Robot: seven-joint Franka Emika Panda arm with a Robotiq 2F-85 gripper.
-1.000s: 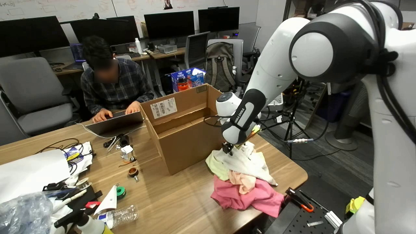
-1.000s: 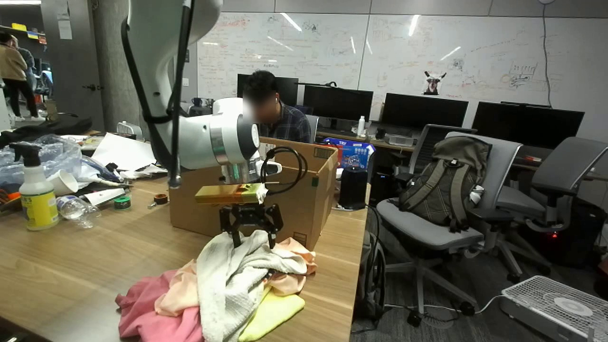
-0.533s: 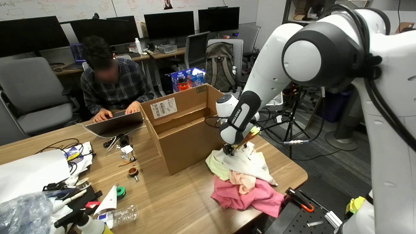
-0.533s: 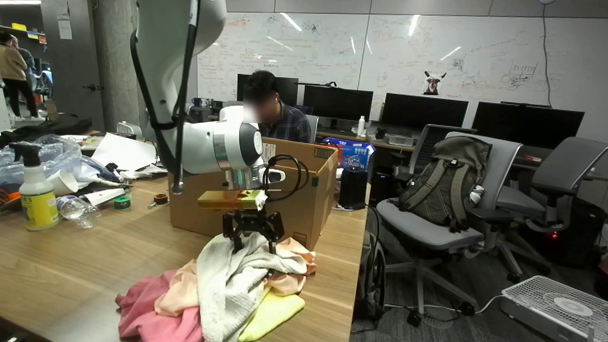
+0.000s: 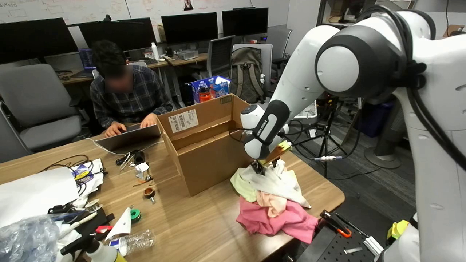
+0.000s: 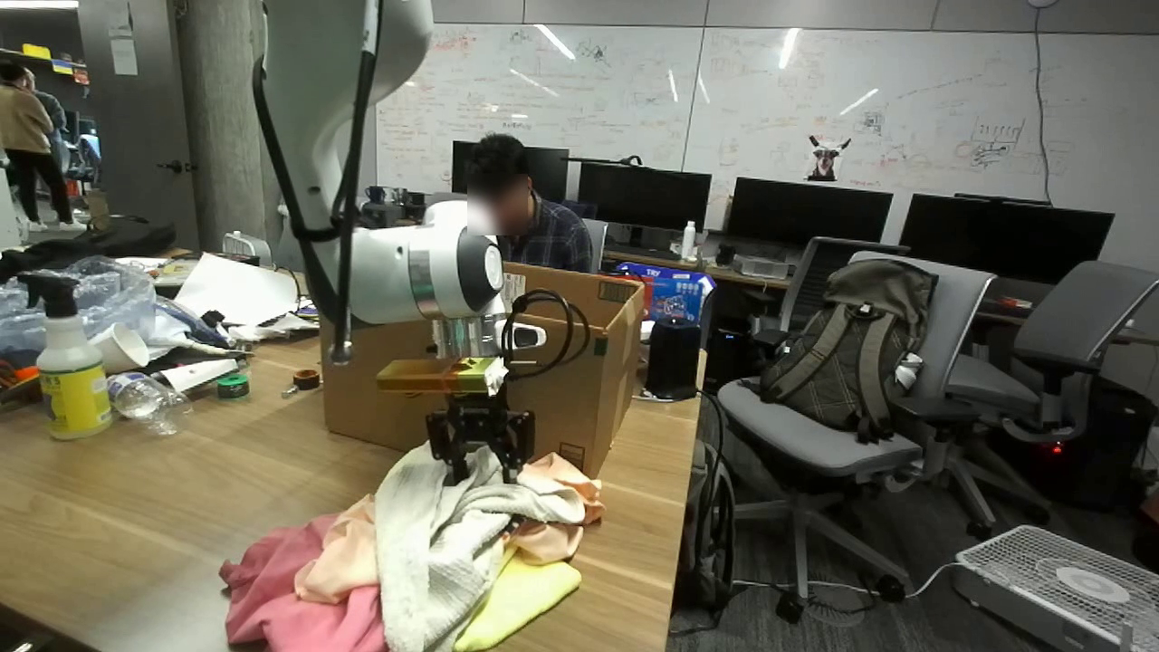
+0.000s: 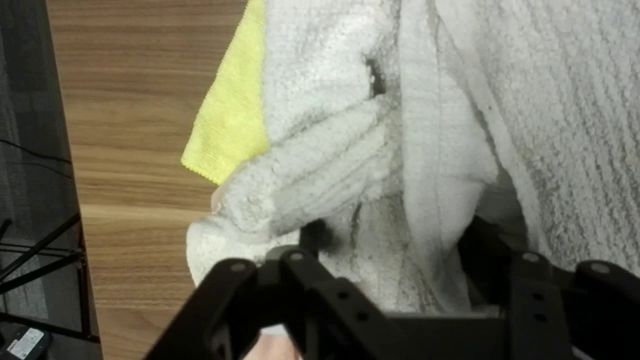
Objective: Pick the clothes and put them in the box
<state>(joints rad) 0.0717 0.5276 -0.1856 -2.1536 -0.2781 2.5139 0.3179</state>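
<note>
You seem at the grasp, jaws apart astride white cloth (image 6: 435,543); next, pinch, lift and carry to the box (image 6: 561,398), at twelve o'clock in an exterior view.

In an exterior view stand one brown box (image 6: 566,407), four monitors (image 6: 809,224) from eleven o'clock to three, one sprayer (image 6: 74,389) at nine. Clothes (image 6: 435,543) lie at seven, number unclear.

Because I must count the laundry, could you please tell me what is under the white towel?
From under the white towel, a yellow cloth, peach fabric and a pink cloth stick out. Their covered parts, and anything more beneath, cannot be seen.
</note>
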